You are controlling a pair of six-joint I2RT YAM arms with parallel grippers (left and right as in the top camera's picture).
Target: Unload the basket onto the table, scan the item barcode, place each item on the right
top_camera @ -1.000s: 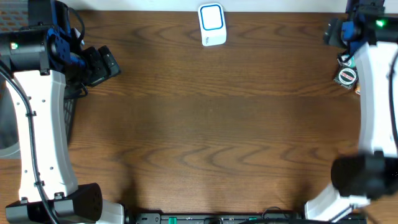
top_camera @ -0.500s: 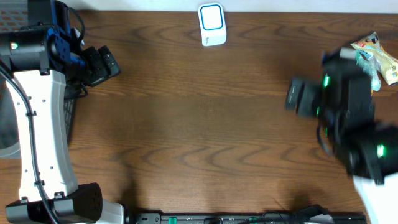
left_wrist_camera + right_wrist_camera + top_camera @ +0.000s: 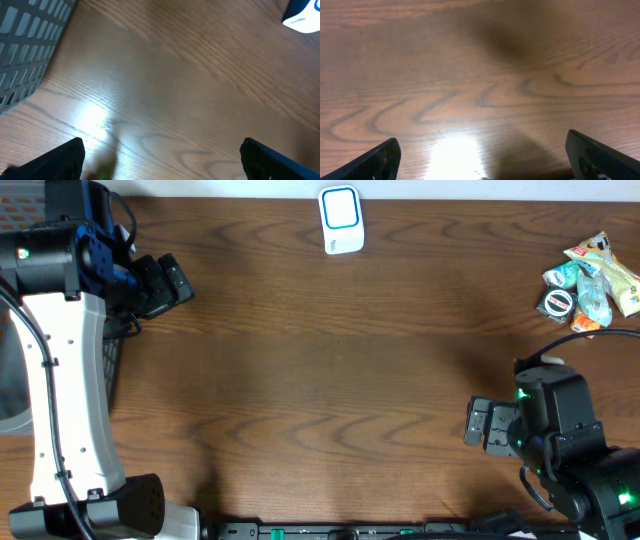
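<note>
Overhead, the wooden table (image 3: 320, 380) fills the frame. The left gripper (image 3: 178, 284) at upper left and the right gripper (image 3: 472, 424) at lower right both have jaws apart, holding nothing. A white scanner (image 3: 341, 220) sits top centre. Small packaged items (image 3: 590, 275) cluster at the upper right.

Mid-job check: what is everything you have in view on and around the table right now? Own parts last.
barcode scanner: one, white with a blue face, far edge of the table, centre
packaged items: small pile, count unclear, yellow, teal and orange, far right corner
basket: one, grey mesh, at the table's left edge
table: one, dark brown wood
left gripper: one, black, open and empty, far left
right gripper: one, black, open and empty, near right
</note>
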